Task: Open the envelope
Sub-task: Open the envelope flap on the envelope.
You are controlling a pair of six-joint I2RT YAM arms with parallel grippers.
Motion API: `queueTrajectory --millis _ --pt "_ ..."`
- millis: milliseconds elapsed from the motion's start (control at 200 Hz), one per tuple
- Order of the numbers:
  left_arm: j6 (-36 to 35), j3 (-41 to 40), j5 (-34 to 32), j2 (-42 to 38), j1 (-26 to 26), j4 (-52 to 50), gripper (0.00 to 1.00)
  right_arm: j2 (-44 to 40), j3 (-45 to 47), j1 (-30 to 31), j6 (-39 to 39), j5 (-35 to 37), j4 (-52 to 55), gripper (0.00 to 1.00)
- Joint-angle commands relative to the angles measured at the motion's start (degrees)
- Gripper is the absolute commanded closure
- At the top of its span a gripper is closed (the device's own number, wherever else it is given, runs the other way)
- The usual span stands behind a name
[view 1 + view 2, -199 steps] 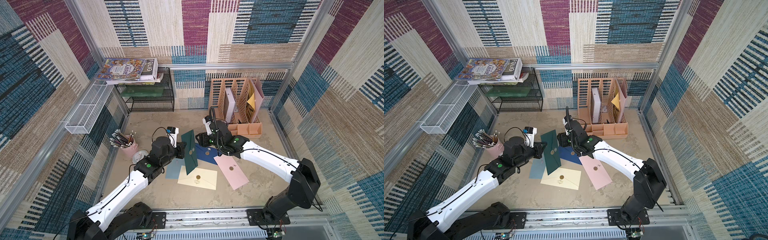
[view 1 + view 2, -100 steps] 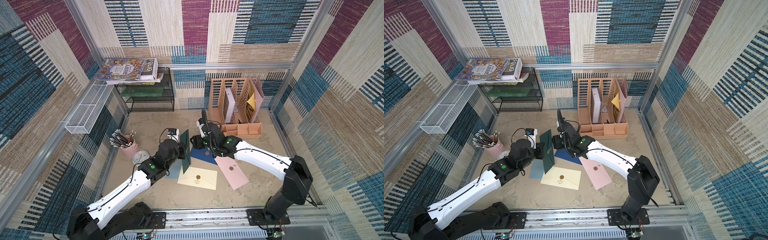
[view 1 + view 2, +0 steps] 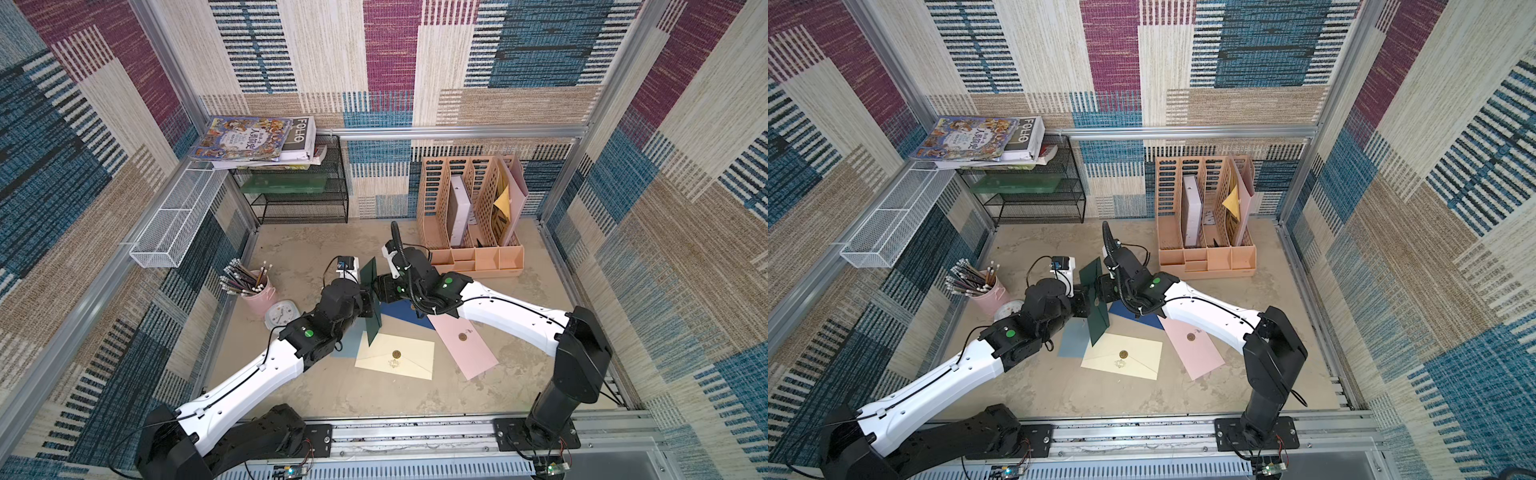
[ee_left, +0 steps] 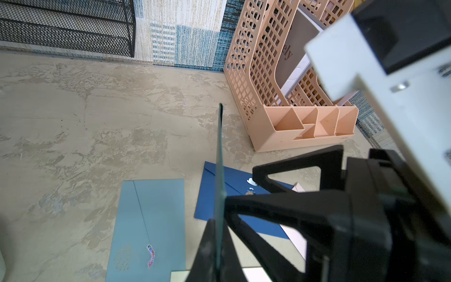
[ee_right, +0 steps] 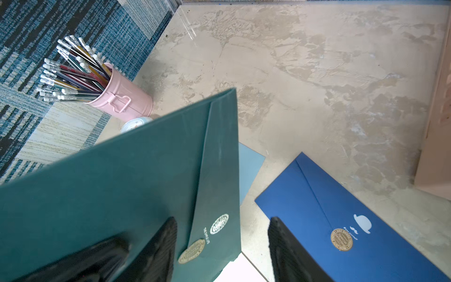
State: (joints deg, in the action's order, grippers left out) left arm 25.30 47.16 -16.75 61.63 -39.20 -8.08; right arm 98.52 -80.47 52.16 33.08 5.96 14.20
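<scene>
A dark green envelope [image 3: 371, 299] [image 3: 1096, 305] stands upright off the table, and my left gripper [image 4: 218, 234] is shut on its lower edge. It shows edge-on in the left wrist view [image 4: 220, 158]. In the right wrist view its flap side [image 5: 122, 183] faces the camera, with a gold seal [image 5: 191, 247] at the flap tip. My right gripper [image 5: 220, 244] is open. One of its fingers [image 5: 163, 246] lies against the envelope's face and the other stands past the envelope's edge, so the sealed flap tip sits between them. In both top views the two grippers meet at the envelope.
Flat on the table lie a cream envelope [image 3: 395, 357], a pink envelope [image 3: 461, 345], a dark blue envelope [image 5: 329, 214] and a light blue envelope [image 4: 146, 219]. A pink pencil cup [image 3: 257, 291] and a small clock [image 3: 282, 311] stand left. A peach file organiser [image 3: 469, 216] and a black mesh rack [image 3: 299, 195] stand behind.
My left gripper has turned the green envelope from leaning flat-on to standing nearly edge-on. My right gripper has moved left, up against its flap side.
</scene>
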Motion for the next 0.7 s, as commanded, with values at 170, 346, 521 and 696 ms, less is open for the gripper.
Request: queueTrajectory --millis 170,346,521,696 --pt "0.41 0.38 -0.71 0.08 -0.53 1.76 1.00 1.50 -1.93 0.55 -0.02 0.11 1.70 0.38" --pt "0.54 0.50 -0.65 0.08 -0.88 1.84 1.00 1.94 -2.14 0.56 -0.11 0.51 1.88 0.38" --pt "0.80 0.63 -0.48 0.17 -1.13 1.92 1.00 2.38 -2.34 0.57 -0.20 1.00 2.11 0.38" --pt "0.91 0.74 -0.47 0.42 -1.42 1.93 1.00 2.55 -2.59 0.56 -0.23 1.64 2.49 0.39"
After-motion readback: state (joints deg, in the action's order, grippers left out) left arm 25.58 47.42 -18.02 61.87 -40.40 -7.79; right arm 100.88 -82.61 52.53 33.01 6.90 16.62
